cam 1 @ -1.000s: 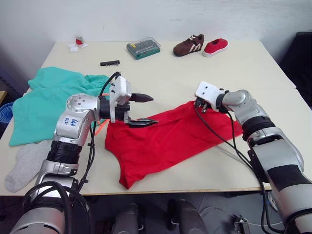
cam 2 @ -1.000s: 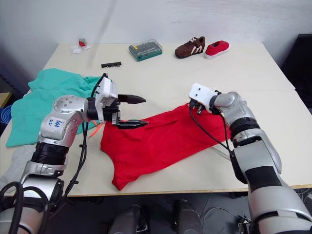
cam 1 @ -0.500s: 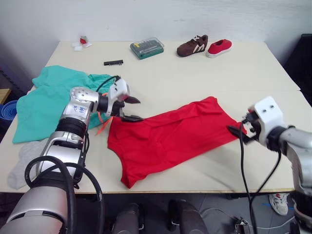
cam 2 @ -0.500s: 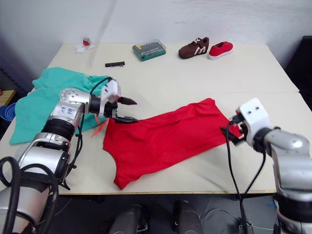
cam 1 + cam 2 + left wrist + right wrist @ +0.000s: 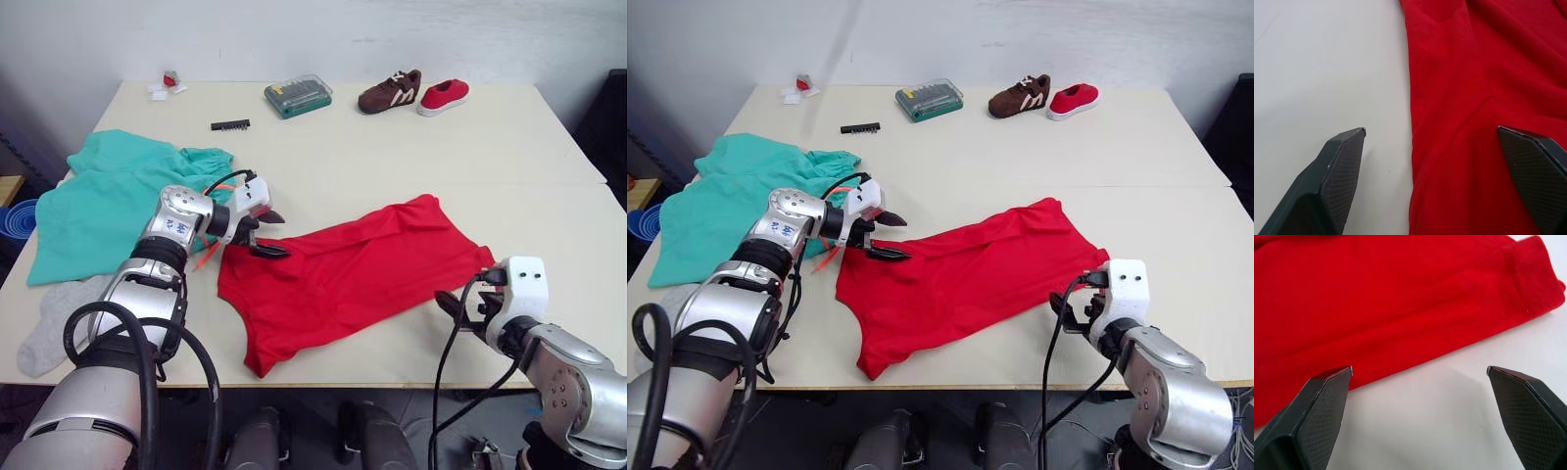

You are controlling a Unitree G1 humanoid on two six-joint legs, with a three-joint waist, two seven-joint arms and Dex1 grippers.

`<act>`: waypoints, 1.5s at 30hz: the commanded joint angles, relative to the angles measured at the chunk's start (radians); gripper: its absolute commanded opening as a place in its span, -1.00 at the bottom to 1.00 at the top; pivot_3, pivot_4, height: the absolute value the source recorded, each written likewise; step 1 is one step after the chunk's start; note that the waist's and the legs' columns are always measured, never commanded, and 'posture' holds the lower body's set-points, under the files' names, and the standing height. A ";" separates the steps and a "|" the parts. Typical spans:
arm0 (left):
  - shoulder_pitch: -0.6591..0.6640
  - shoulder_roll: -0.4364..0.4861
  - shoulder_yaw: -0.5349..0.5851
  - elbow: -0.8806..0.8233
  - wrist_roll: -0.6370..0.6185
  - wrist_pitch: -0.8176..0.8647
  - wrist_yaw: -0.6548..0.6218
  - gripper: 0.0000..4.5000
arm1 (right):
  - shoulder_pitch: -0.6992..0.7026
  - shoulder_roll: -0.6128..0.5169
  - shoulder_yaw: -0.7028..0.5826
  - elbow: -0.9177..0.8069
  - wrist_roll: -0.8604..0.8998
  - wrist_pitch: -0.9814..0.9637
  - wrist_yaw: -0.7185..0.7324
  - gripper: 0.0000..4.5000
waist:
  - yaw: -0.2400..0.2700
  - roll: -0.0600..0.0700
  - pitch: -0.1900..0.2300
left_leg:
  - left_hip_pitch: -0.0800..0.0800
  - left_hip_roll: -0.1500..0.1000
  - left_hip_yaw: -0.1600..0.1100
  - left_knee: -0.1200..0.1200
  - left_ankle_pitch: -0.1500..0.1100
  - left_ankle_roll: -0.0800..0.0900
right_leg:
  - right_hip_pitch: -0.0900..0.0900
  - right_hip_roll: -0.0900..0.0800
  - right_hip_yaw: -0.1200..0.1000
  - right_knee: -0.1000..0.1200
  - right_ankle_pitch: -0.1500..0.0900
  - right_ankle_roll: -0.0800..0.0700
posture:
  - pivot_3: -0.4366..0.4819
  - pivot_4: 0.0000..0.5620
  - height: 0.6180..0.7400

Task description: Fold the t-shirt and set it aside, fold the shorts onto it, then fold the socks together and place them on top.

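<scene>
Left gripper (image 5: 266,235): fingers spread open, straddling the t-shirt's (image 5: 343,279) far edge at its left end.
Right gripper (image 5: 453,305): fingers spread wide, low over bare table (image 5: 392,147) just beside the t-shirt's opposite edge.
T-shirt: spread flat between both grippers.
Shorts (image 5: 98,211): beyond the left gripper, outward.
Socks (image 5: 49,323): near the left arm's elbow.

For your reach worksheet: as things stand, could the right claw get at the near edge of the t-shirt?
Probably yes. The right claw is open and faces the t-shirt edge, with bare table between them.
</scene>
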 commanded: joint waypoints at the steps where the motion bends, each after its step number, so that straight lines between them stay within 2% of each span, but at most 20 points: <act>1: -0.019 -0.006 0.009 0.000 0.014 -0.003 -0.009 0.60 | -0.047 0.043 -0.027 0.070 0.008 -0.038 -0.052 1.00 | 0.000 0.000 0.000 | 0.000 0.000 0.000 0.000 0.000 0.000 | 0.000 0.000 0.000 0.000 0.000 0.000 | -0.05 -0.47 1.00; 7: -0.012 -0.006 0.009 -0.003 0.028 0.004 -0.032 -0.28 | -0.089 0.074 -0.033 0.189 0.032 -0.117 -0.094 1.00 | -0.011 -0.001 0.000 | 0.000 0.000 0.000 0.000 0.001 -0.001 | 0.000 0.000 0.000 0.000 0.000 0.000 | -0.05 -0.47 1.00; 12: -0.003 -0.006 0.005 -0.008 0.043 0.013 -0.049 -1.00 | -0.089 0.080 -0.034 0.242 0.054 -0.160 -0.122 0.23 | -0.024 -0.002 -0.001 | 0.001 0.000 0.000 0.000 0.000 -0.001 | 0.001 0.000 0.000 0.000 0.000 0.000 | -0.05 -0.47 1.00; 17: 0.015 -0.004 0.009 -0.030 0.039 0.022 -0.091 -1.00 | -0.078 0.040 0.000 0.268 0.067 -0.207 -0.125 -0.59 | -0.030 -0.002 -0.001 | 0.001 0.001 0.000 -0.001 0.001 -0.002 | 0.001 0.001 0.000 0.000 0.000 0.000 | -0.05 -0.47 1.00; 20: 0.036 0.004 0.011 -0.056 0.032 0.033 -0.120 -1.00 | -0.085 0.009 0.025 0.298 0.079 -0.235 -0.118 -0.99 | -0.032 -0.002 -0.001 | 0.001 0.001 0.000 -0.001 0.001 -0.002 | 0.001 0.001 0.001 0.000 0.000 0.000 | -0.05 -0.47 1.00; 26: 0.129 0.024 0.020 -0.216 -0.009 0.121 -0.196 -1.00 | -0.148 -0.080 0.072 0.422 0.099 -0.306 -0.091 -0.99 | -0.034 -0.002 -0.001 | 0.002 0.001 0.000 -0.001 0.001 -0.002 | 0.001 0.001 0.002 0.000 0.000 0.000 | -0.05 -0.47 1.00; 30: 0.289 0.040 0.028 -0.534 -0.080 0.310 -0.218 -1.00 | -0.250 -0.182 0.166 0.628 0.082 -0.433 -0.034 -0.99 | -0.045 -0.002 -0.001 | 0.002 0.001 0.001 -0.001 0.001 -0.002 | 0.001 0.000 0.003 0.001 0.000 0.000 | -0.05 -0.47 1.00; 35: 0.459 0.052 0.029 -0.912 -0.138 0.558 -0.135 -1.00 | -0.426 -0.256 0.267 0.939 0.043 -0.609 0.015 -0.99 | -0.051 -0.002 -0.001 | 0.003 0.001 0.002 -0.001 0.003 -0.003 | 0.001 0.000 0.004 0.004 0.000 0.000 | -0.05 -0.47 1.00; 40: 0.584 0.048 0.021 -1.220 -0.207 0.785 -0.042 -1.00 | -0.610 -0.269 0.361 1.265 -0.012 -0.796 0.058 -0.99 | -0.050 -0.002 -0.001 | 0.004 0.001 0.002 -0.001 0.003 -0.004 | 0.001 0.000 0.005 0.004 0.000 0.000 | -0.05 -0.47 1.00; 45: 0.656 0.044 0.029 -1.394 -0.262 0.925 0.062 -1.00 | -0.731 -0.235 0.421 1.486 -0.053 -0.932 0.082 -0.99 | -0.053 -0.001 -0.001 | 0.004 0.001 0.003 -0.001 0.005 -0.005 | 0.001 0.000 0.006 0.005 0.000 0.000 | -0.05 -0.47 1.00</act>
